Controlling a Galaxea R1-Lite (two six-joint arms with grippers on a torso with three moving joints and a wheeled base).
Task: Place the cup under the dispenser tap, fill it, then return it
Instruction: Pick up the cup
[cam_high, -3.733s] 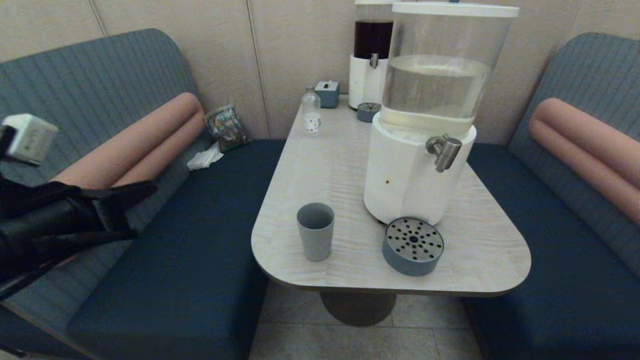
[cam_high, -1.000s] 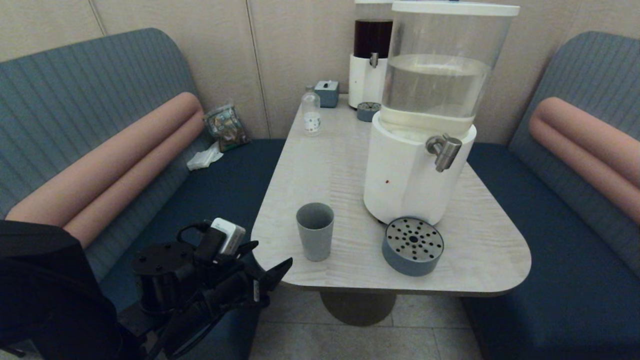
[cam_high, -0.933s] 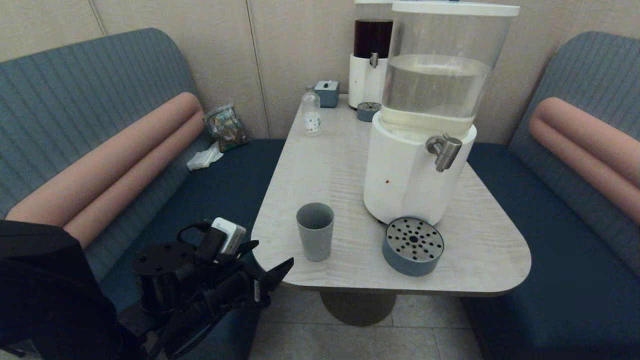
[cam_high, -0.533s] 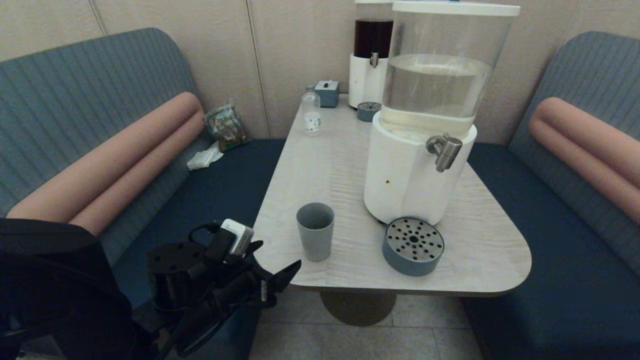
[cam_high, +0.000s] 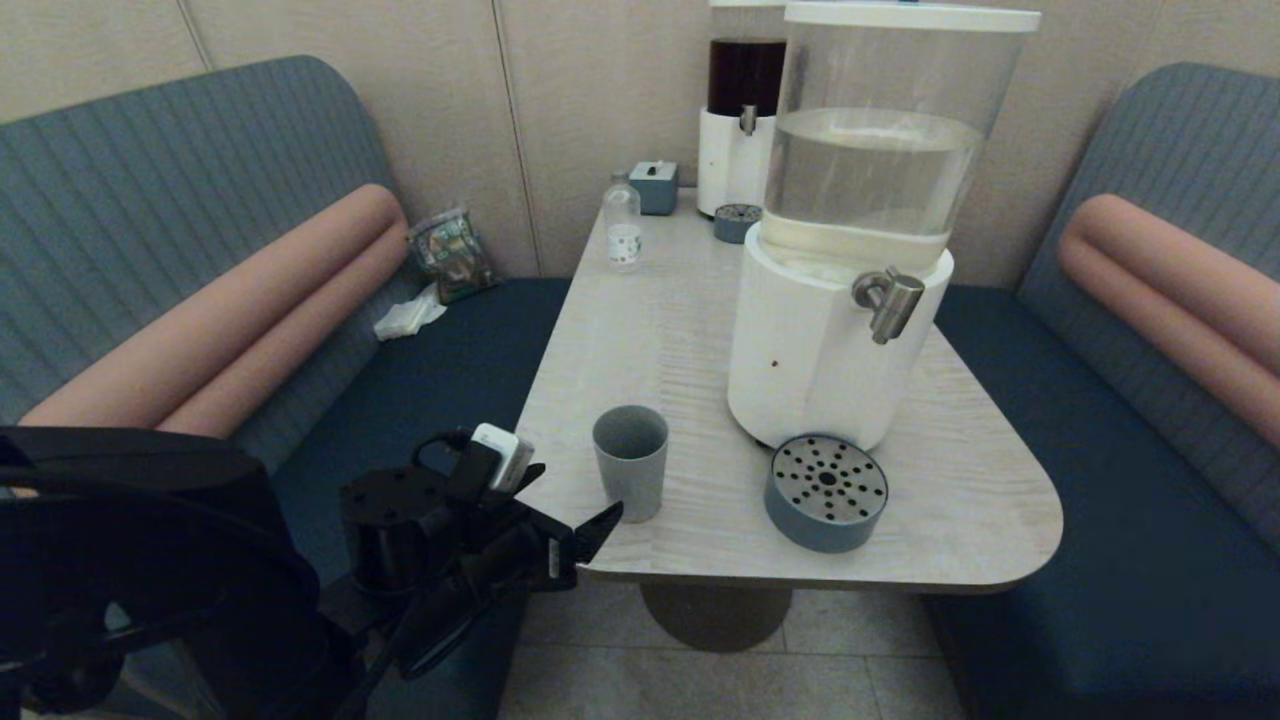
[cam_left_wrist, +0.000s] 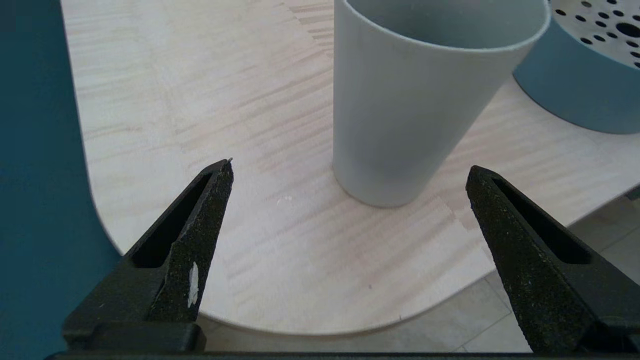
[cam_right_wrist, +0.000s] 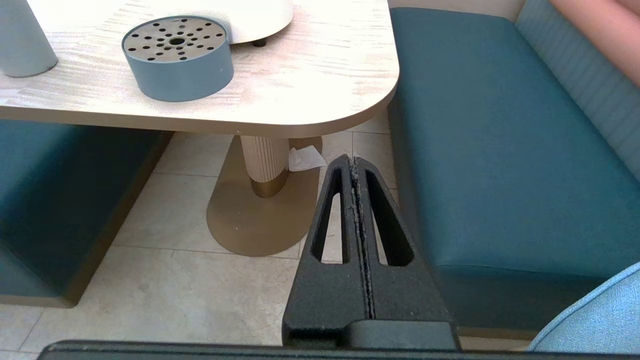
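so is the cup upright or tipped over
Upright: the cup stands on its base on the table, mouth up, in front of the open left gripper.

In the head view the clear-liquid dispenser (cam_high: 850, 250) hides only the right edge of the dark-liquid dispenser (cam_high: 740, 110) behind it, and the top edge cuts off that dispenser's lid. The label on the small bottle (cam_high: 623, 222) is too small to read. The left hand (cam_high: 560, 520) shows both fingertips at lower left, against the table. In the left wrist view the top edge cuts off the cup (cam_left_wrist: 420, 100) at its far rim, and the drip tray (cam_left_wrist: 585, 75) runs off the upper right corner. In the right wrist view only the cup's base shows, at the upper left corner.
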